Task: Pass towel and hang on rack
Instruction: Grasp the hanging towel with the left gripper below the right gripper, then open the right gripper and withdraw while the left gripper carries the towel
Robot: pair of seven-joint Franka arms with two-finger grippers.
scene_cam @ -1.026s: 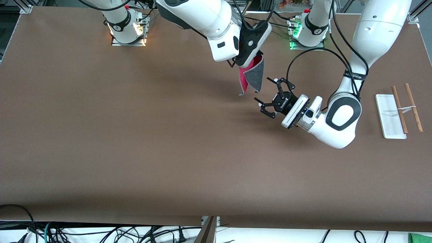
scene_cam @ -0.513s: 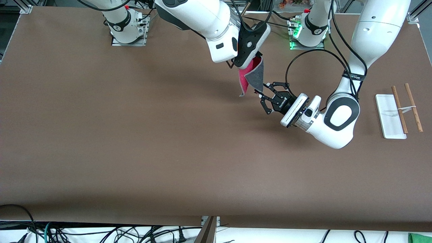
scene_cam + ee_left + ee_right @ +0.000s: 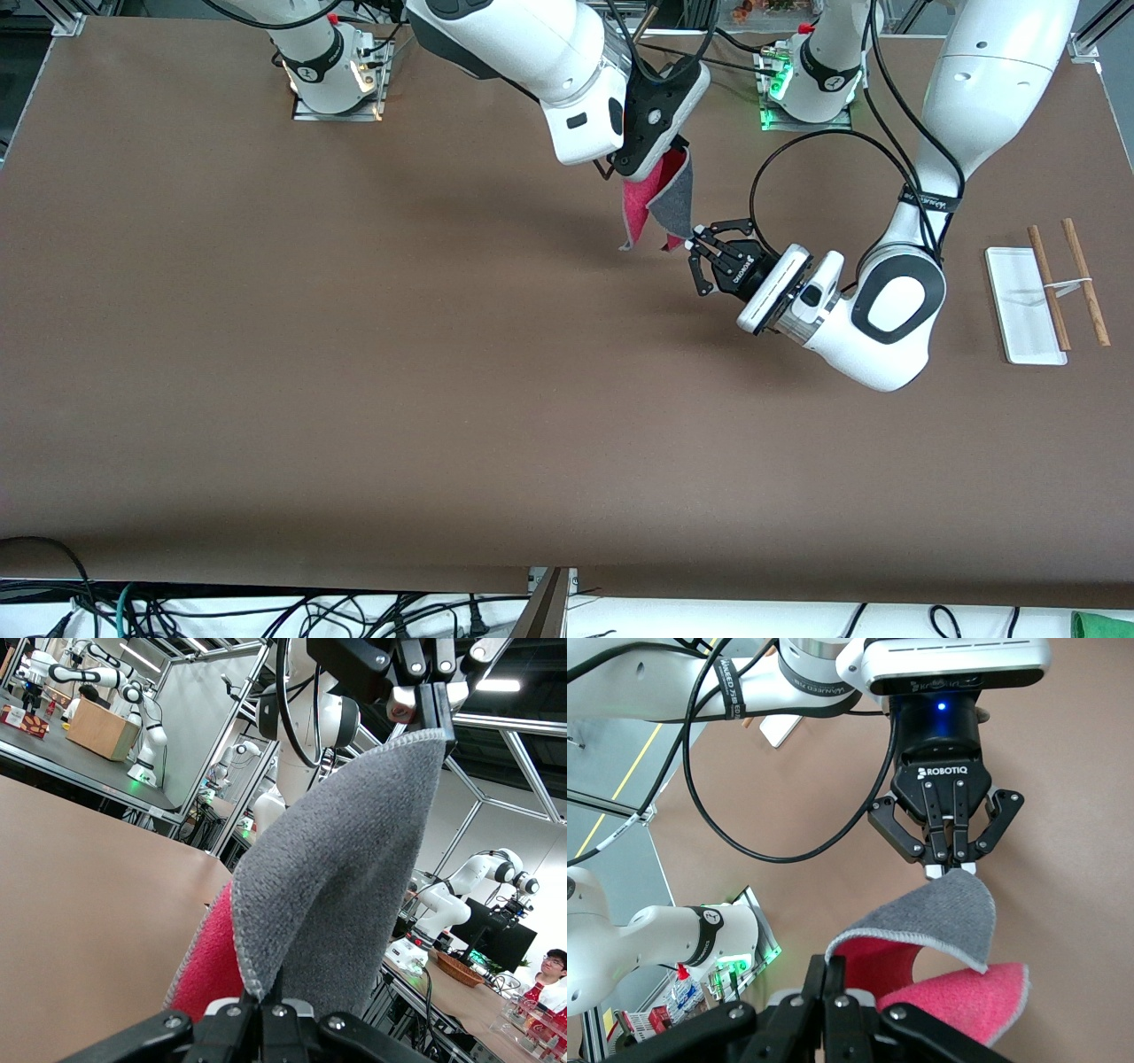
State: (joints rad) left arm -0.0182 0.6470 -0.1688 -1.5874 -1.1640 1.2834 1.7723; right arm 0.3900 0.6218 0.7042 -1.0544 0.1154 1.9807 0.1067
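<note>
while the towel [image 3: 660, 202] hangs over mid-table, the right gripper [image 3: 680, 146] clamps its top and the left gripper [image 3: 694, 241] pinches its lower grey corner; the rack [image 3: 1045, 292] sits beside the left arm.

Brown counter [image 3: 354, 372] fills the front view. Tangled cables [image 3: 266, 611] lie on the pale floor at 6 to 7 o'clock. Left wrist view: metal framing [image 3: 523, 762], ceiling strip lights [image 3: 496, 684], a cardboard box [image 3: 102, 729] at 10 o'clock.
</note>
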